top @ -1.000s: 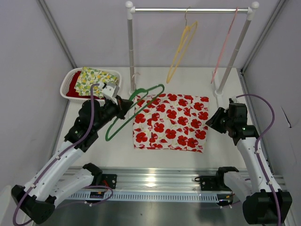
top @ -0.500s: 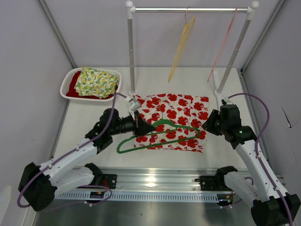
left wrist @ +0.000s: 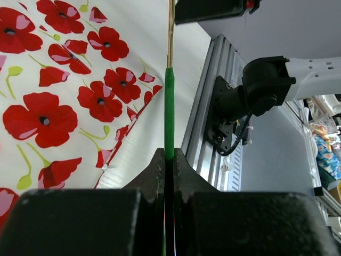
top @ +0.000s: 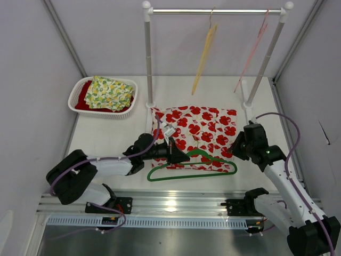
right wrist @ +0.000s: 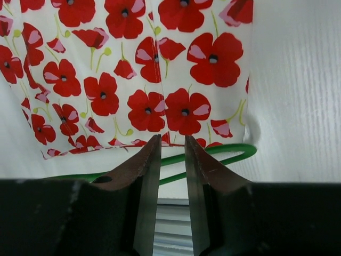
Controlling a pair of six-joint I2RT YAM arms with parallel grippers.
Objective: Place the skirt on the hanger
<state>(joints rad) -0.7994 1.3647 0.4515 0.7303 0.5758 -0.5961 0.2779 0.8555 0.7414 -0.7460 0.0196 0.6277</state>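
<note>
One skirt point(top: 193, 136), poppy print, lies flat on the bench point(top: 106, 136). One green hanger point(left wrist: 169, 106) is held above its near hem, clamped in the left hand point(top: 180, 154). The right hand point(right wrist: 172, 145), fingers narrowly apart and empty, hovers over the hem. Step in hand: aligning the hanger. The next move likely calls for pinching the fabric.

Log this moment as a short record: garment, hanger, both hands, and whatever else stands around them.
skirt: red poppy print, spread flat
green hanger: over the skirt's near edge
left hand: shut on green hanger
right hand: slightly open, empty, above the skirt's near right corner
rack: yellow hanger and pink hanger hang on it
basket: back left, holds folded cloth
</note>
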